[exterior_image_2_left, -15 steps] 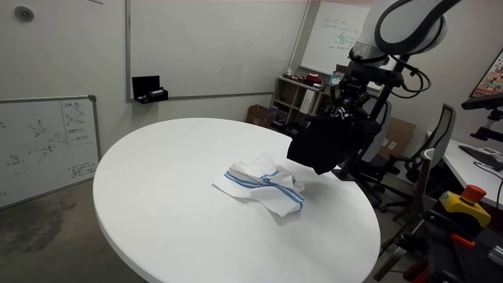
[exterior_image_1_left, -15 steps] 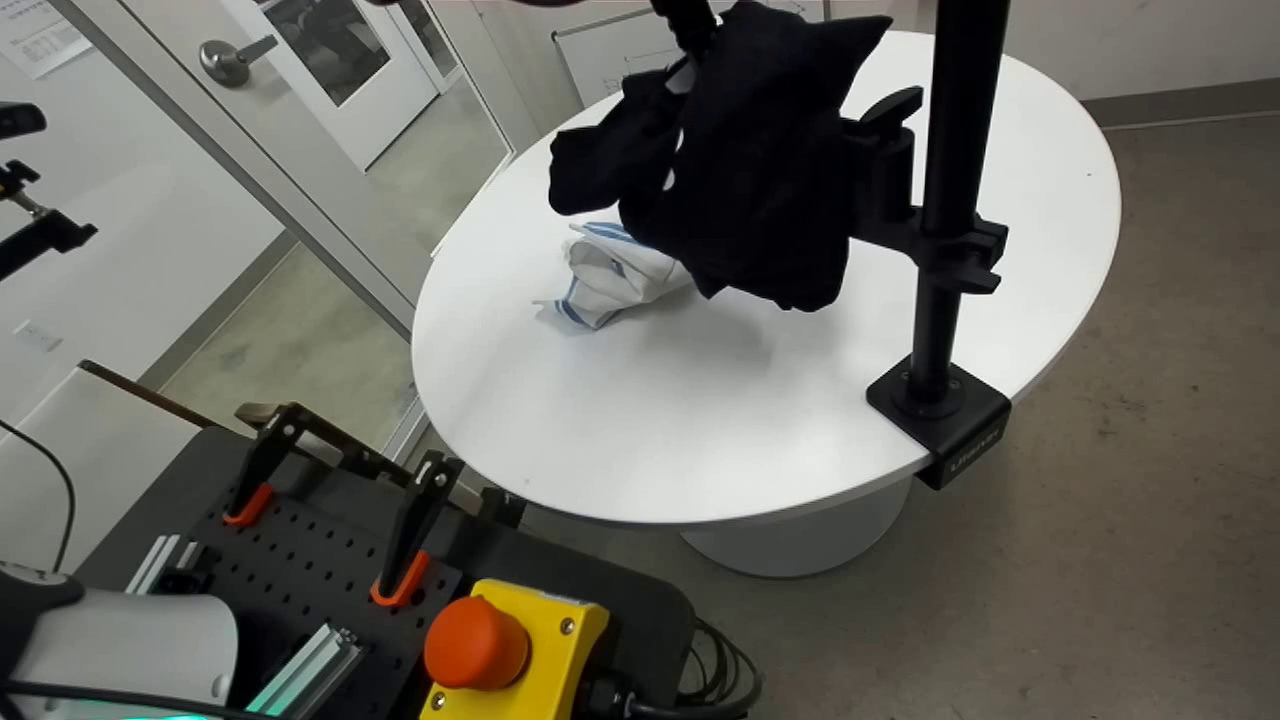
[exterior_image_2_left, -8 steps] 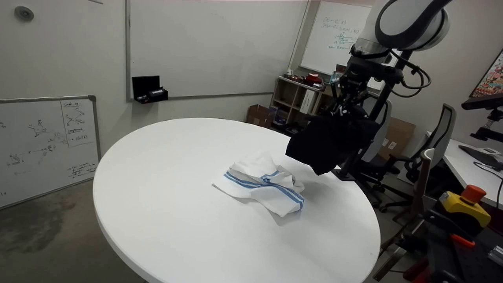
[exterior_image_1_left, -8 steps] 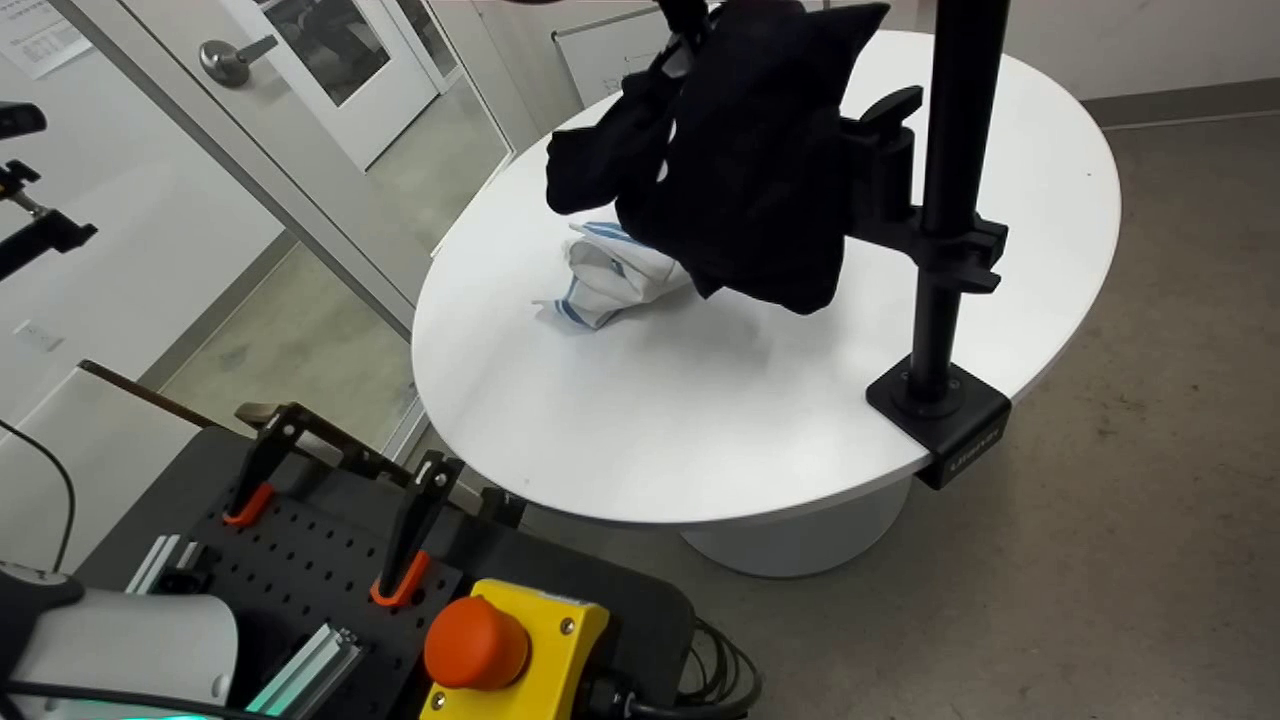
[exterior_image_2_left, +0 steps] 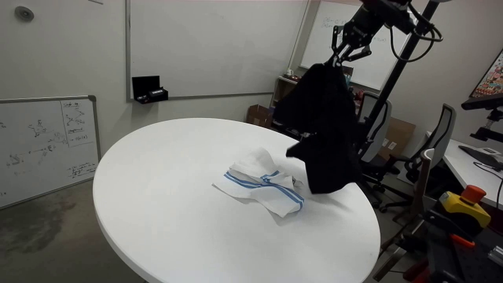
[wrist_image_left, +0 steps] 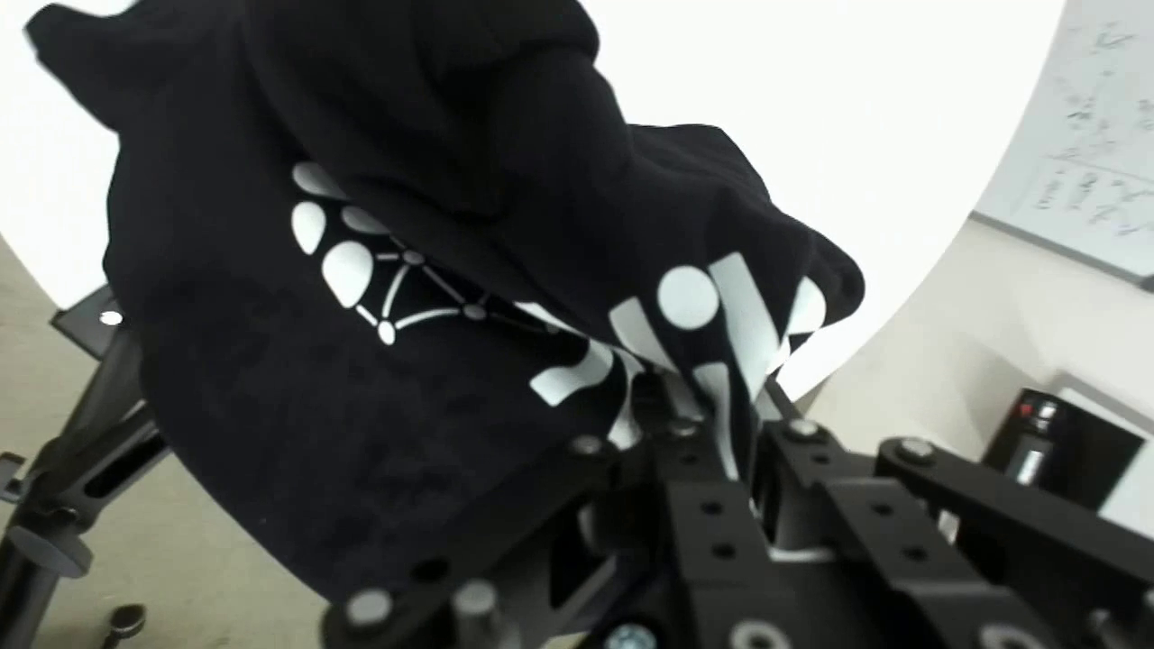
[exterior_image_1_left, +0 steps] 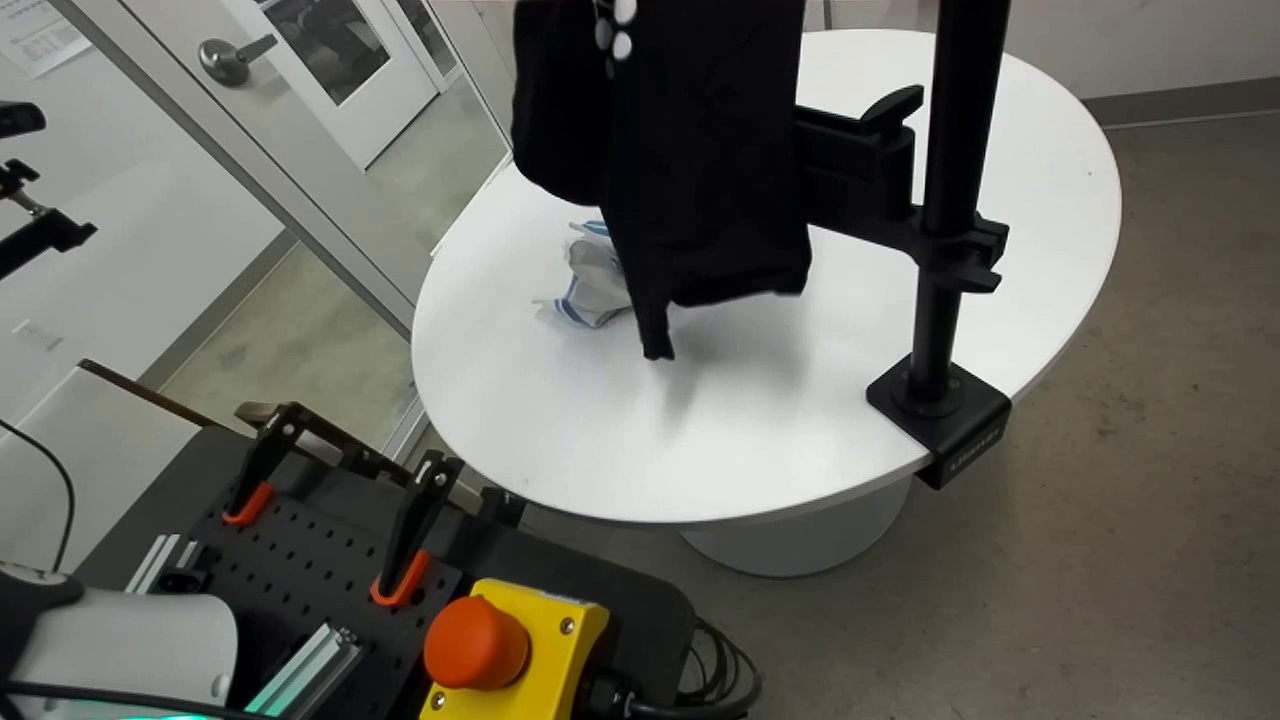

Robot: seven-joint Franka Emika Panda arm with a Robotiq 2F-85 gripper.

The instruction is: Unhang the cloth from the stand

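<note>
While blk cloth (exterior_image_2_left: pixel 332 157) hangs nr stand (exterior_image_1_left: pixel 950 200) over tbl (exterior_image_2_left: pixel 173 177), fingers (wrist_image_left: pixel 708 523) pinched tight on cloth's top.

My gripper (exterior_image_2_left: pixel 337 59): matt, with shiny metal screw heads (wrist_image_left: pixel 369 607). Black cloth (wrist_image_left: pixel 225 379): matt fabric, smooth pale print (wrist_image_left: pixel 347 270). Stand (exterior_image_1_left: pixel 955 150): smooth, metal-looking. Table (exterior_image_1_left: pixel 560 430): smooth, faintly glossy top. Striped towel (exterior_image_2_left: pixel 261 182): matt cloth.

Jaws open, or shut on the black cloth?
Shut on the black cloth: it hangs from the jaws in an exterior view and shows pinched between them in the wrist view.
</note>
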